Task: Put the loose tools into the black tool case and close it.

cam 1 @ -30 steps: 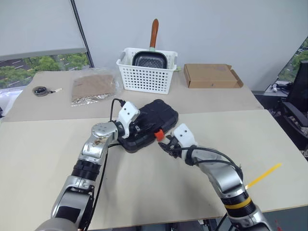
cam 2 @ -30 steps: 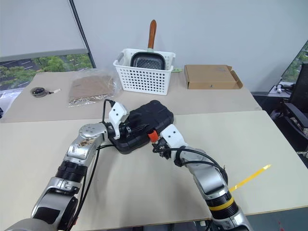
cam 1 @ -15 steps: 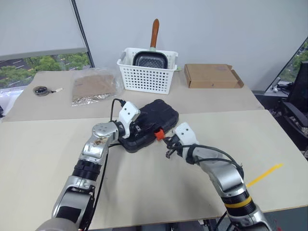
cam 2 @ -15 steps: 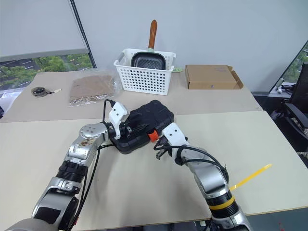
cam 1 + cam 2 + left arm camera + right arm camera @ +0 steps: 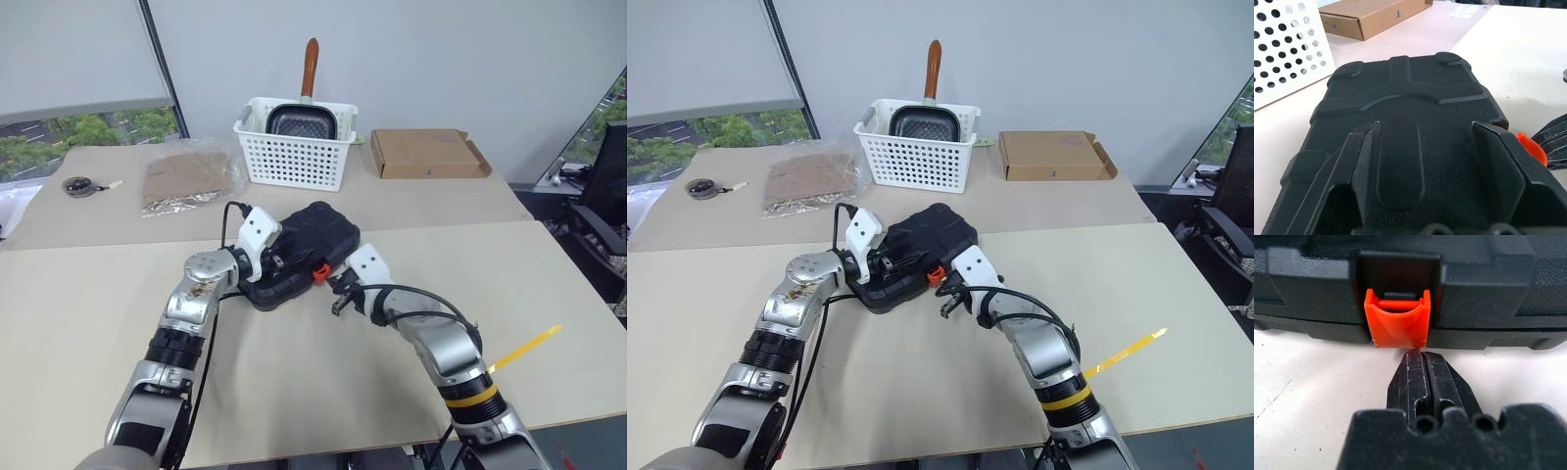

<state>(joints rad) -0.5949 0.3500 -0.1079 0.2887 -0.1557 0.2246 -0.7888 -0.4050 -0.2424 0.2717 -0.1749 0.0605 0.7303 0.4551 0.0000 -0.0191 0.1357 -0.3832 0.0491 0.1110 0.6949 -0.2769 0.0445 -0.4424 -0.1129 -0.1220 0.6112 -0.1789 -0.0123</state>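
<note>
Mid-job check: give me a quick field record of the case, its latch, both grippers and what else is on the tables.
case: black tool case, lid down, lying flat on the near table
latch: orange latch on the front edge, hanging down, not snapped up
left gripper: left gripper open, fingers resting spread on the lid
right gripper: right gripper shut, tips just below the latch; contact cannot be told
far table: white basket holding a dark pan, cardboard box, plastic-wrapped brown packet
</note>
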